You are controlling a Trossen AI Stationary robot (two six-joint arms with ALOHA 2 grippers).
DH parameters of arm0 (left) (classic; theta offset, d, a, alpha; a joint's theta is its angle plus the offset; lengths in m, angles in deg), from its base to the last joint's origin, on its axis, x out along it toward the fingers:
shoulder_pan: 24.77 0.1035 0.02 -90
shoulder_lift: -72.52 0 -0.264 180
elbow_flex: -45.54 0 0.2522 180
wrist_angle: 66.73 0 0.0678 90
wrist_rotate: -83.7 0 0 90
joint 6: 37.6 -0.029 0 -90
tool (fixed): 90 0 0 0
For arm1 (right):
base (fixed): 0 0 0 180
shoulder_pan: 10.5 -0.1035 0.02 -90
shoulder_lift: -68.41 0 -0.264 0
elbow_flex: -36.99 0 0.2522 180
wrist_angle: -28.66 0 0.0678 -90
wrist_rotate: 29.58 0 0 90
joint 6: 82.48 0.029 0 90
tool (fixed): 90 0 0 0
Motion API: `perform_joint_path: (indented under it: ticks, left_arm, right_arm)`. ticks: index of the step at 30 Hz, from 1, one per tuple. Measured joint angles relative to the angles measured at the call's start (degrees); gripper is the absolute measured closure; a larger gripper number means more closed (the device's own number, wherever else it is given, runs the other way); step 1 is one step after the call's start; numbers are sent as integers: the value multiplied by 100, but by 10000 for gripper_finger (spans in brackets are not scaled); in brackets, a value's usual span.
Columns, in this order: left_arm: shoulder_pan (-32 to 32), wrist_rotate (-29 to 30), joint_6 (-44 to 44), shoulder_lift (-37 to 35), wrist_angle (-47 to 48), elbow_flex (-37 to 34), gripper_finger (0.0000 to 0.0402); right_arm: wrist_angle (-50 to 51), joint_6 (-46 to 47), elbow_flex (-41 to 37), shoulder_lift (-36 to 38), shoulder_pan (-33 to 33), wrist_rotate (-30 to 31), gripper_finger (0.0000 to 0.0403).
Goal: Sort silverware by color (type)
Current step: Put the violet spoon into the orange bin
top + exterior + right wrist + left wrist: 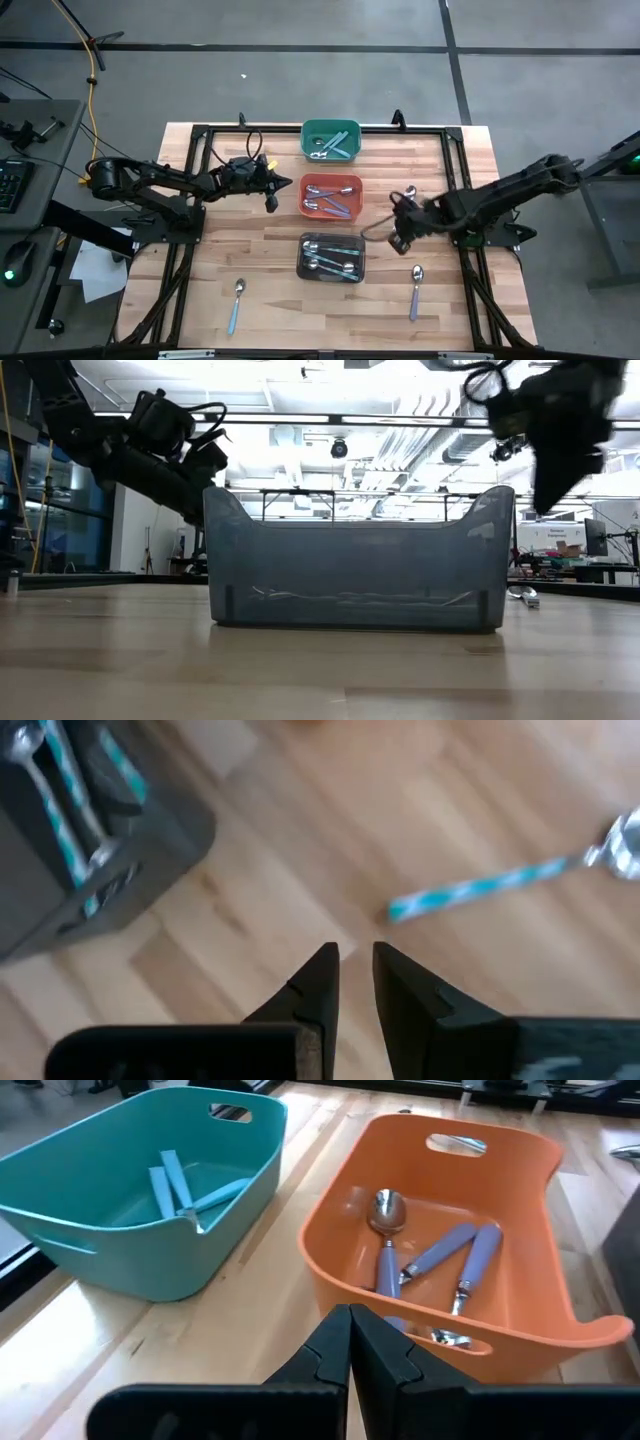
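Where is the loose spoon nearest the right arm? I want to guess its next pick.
In the high view, that spoon lies on the bare table near the front edge, right of the black bin, just in front of the right gripper.

You won't find any readable text, label, brand or number on the bins, spoons or table; a box far back in the low view may carry print, but it's illegible.

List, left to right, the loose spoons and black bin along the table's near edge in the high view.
Blue-handled spoon → black bin → lavender-handled spoon.
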Motion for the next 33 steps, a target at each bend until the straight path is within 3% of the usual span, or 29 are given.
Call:
perform_joint_path:
  ticks: [5,17,24,33]
  left_arm:
    - [-117,0,0,0,0,0,402]
    - [-233,0,-7,0,0,0,402]
    - [-233,0,-17,0,0,0,402]
    - [-233,0,-15,0,0,0,401]
  right_arm:
    - [189,1265,0,0,-878,147,337]
    - [488,3960,-61,-127,-2336,-313,215]
    - [337,5276,-63,-790,-2958,-884,205]
    - [-455,6623,-66,-1641,-3274,-939,206]
